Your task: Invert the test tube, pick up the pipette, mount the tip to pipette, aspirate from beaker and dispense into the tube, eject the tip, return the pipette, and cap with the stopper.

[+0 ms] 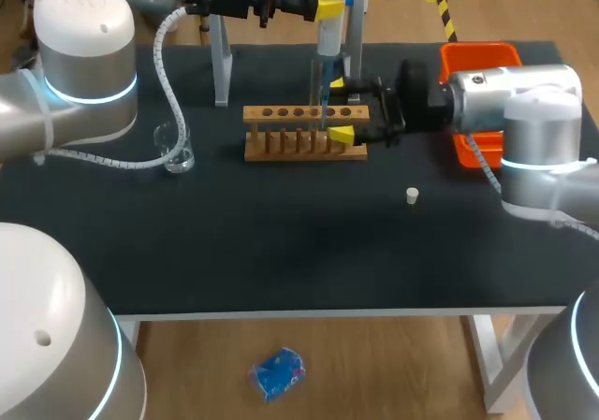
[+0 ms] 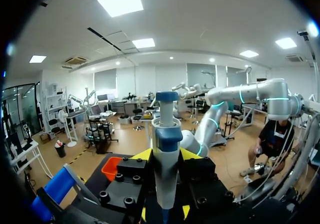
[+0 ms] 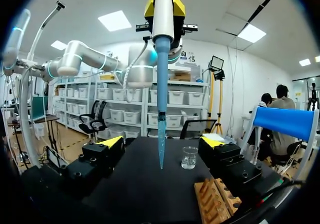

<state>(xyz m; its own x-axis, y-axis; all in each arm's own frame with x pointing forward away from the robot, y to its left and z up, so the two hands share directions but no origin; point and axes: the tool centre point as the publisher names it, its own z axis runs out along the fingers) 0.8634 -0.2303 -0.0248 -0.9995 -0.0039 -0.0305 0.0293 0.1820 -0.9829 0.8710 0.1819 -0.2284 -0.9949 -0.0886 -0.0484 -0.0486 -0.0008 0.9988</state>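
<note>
Overhead, the left gripper clamps the pipette upright, its blue tip pointing down at the wooden rack. The right gripper stands spread wide at the rack's end, grasping nothing. The beaker and stopper sit well apart.

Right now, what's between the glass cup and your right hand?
The wooden rack, in the head view; the right wrist view shows the blue pipette tip there too.

Room to pass lies between beaker and rack; pipette and right gripper seemingly crowd the rack's right end.
</note>
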